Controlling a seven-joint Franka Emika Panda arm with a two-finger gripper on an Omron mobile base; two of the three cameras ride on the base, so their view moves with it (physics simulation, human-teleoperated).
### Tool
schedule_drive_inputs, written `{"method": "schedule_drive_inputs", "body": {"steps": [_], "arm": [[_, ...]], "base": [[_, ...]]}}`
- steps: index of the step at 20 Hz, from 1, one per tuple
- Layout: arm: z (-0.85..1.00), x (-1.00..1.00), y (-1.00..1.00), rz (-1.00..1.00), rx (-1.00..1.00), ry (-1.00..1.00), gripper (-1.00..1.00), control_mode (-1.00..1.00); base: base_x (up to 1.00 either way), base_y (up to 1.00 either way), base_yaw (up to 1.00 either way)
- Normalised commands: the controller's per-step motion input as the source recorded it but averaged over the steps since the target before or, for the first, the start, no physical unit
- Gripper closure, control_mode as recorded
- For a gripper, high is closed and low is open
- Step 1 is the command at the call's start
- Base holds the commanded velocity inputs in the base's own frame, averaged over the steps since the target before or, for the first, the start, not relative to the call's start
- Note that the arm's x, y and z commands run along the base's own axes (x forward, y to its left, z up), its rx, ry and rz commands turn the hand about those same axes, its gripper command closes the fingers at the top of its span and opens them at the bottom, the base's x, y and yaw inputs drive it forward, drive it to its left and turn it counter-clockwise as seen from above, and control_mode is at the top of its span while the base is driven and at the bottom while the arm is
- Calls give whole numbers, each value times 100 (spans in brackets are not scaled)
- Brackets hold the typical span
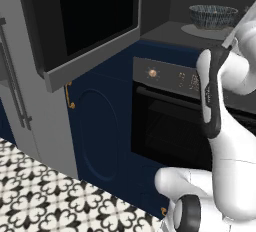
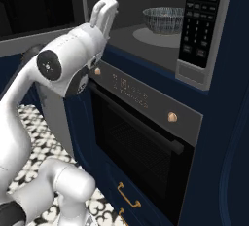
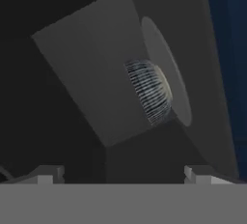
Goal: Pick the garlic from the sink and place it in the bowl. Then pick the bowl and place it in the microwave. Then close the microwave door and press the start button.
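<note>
Bowl (image 2: 164,20) resting on round plate inside open microwave (image 2: 146,40), at one o'clock from gripper (image 2: 104,13); fingers spread wide, holding nothing.

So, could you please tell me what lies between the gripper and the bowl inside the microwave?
Nothing: in the hand view, only empty space runs from the gripper to the bowl on its round plate.
</note>
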Motion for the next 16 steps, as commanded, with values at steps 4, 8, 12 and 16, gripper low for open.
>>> {"method": "schedule_drive_inputs", "body": {"steps": [4,8,12,16], "arm": [[1,-100,67,-7,-8,48,-100,-100],[0,-100,81,-10,-4,36,-100,-100],[-8,-91,96,-10,-4,24,-100,-100],[-82,-88,59,-1,0,0,-100,-100]], "base": [[0,0,0],[0,0,0],[0,0,0],[0,0,0]]}}
